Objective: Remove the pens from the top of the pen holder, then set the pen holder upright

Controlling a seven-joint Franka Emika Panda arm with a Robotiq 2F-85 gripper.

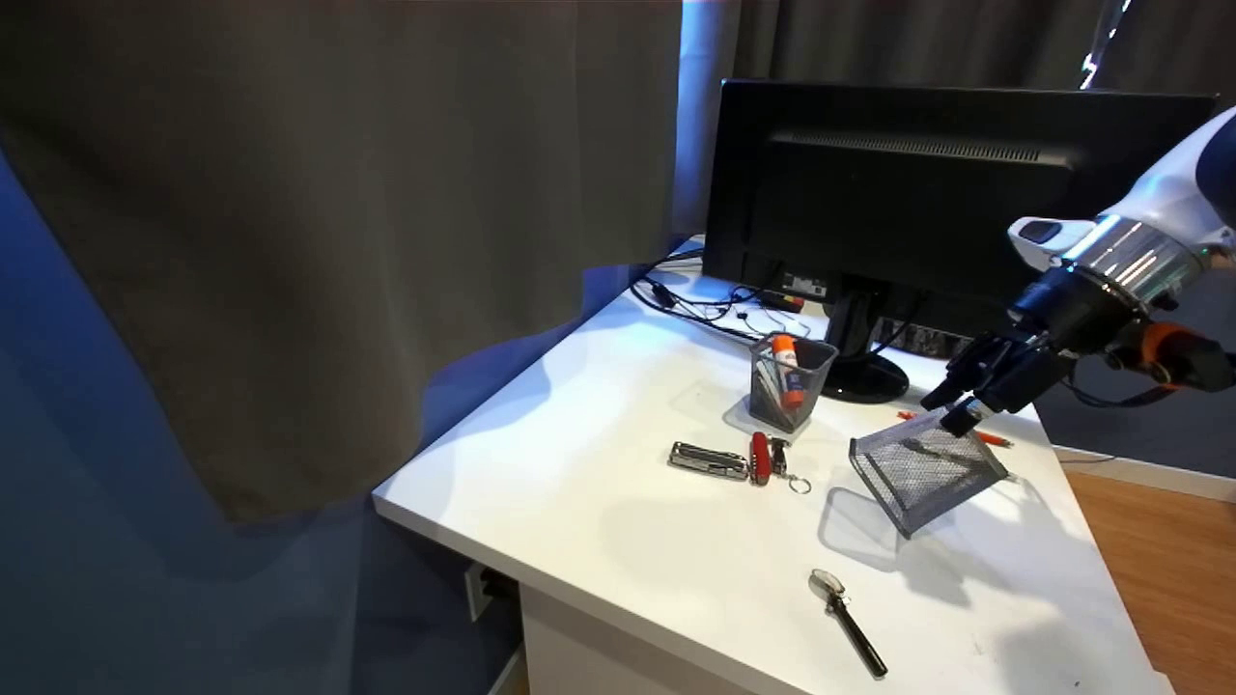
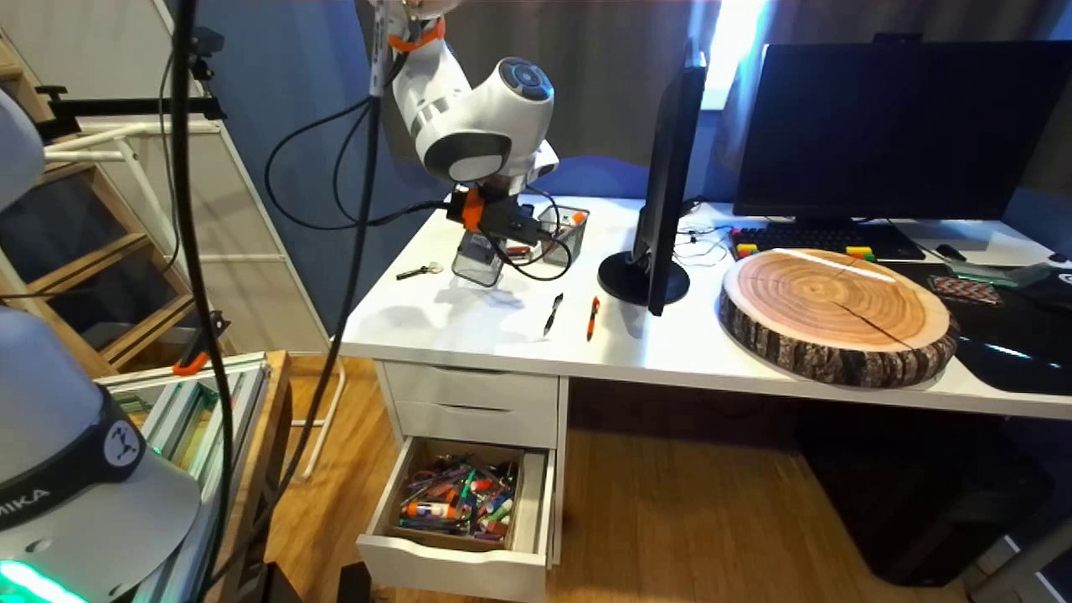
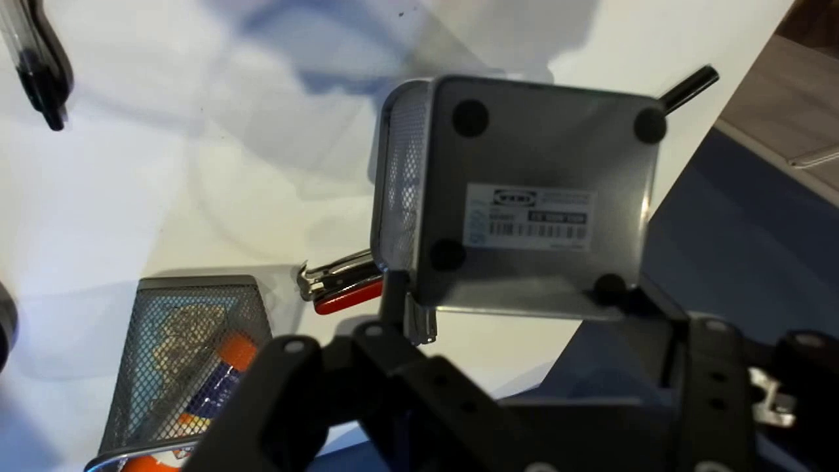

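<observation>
Hovered over the white worktop [image 1: 579, 444], near the dark monitor [image 1: 927, 183]. Had the hand [image 1: 946, 408] clamped on the mesh pen holder [image 1: 922, 478], close to its base! Hung tilted in both exterior views, apparently just above the surface, with mouth sloped downward and base toward the wrist view. Looked, then, like the second step, setting upright, and not yet done. Was about to release it almost at once, with the hand still well above the worktop. Seemed through with the taking-off part: spotted an orange pen [image 2: 592, 320] and a dark pen [image 2: 552, 315] in an exterior view, lying side by side on the worktop, not touching, apart from the pen holder.
</observation>
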